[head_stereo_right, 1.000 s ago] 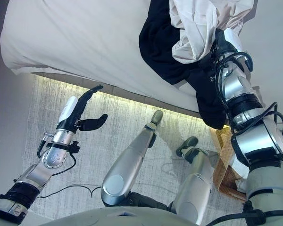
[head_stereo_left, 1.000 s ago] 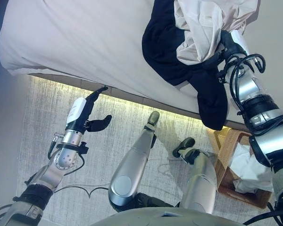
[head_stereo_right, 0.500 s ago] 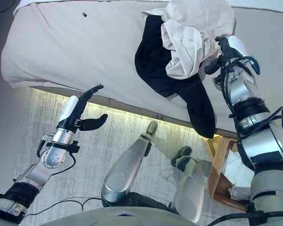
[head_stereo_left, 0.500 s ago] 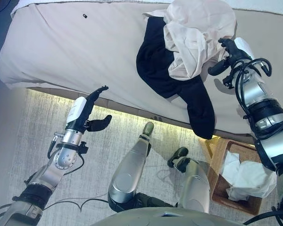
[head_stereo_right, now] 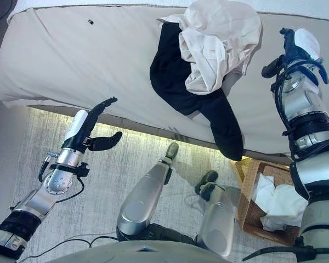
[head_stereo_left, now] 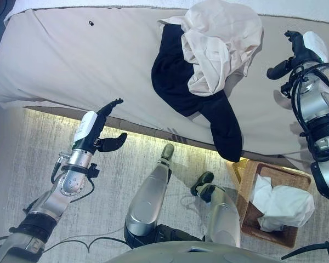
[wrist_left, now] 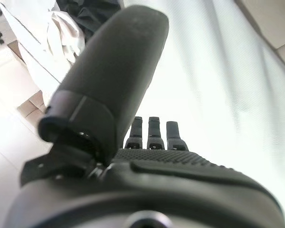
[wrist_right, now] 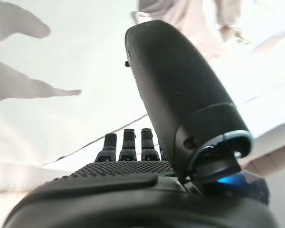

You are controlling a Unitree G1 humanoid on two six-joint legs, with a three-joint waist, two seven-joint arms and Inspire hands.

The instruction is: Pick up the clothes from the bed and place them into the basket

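A cream garment [head_stereo_left: 222,41] lies crumpled on the bed [head_stereo_left: 88,60], on top of a black garment [head_stereo_left: 181,87] whose end hangs over the bed's near edge. My right hand [head_stereo_left: 299,52] is open and empty above the bed, to the right of the clothes and apart from them. My left hand [head_stereo_left: 96,129] is open and empty in front of the bed's near edge, above the rug. A wicker basket [head_stereo_left: 247,189] stands on the floor at lower right with white cloth [head_stereo_left: 279,205] in it.
A grey patterned rug [head_stereo_left: 38,159] covers the floor in front of the bed. A lit strip runs under the bed's near edge. A small dark speck [head_stereo_left: 91,23] lies on the sheet at the far left.
My right hand has let go of the clothes and moved right, away from them. The whole view has shifted, showing more of the bed. The left hand has barely moved.
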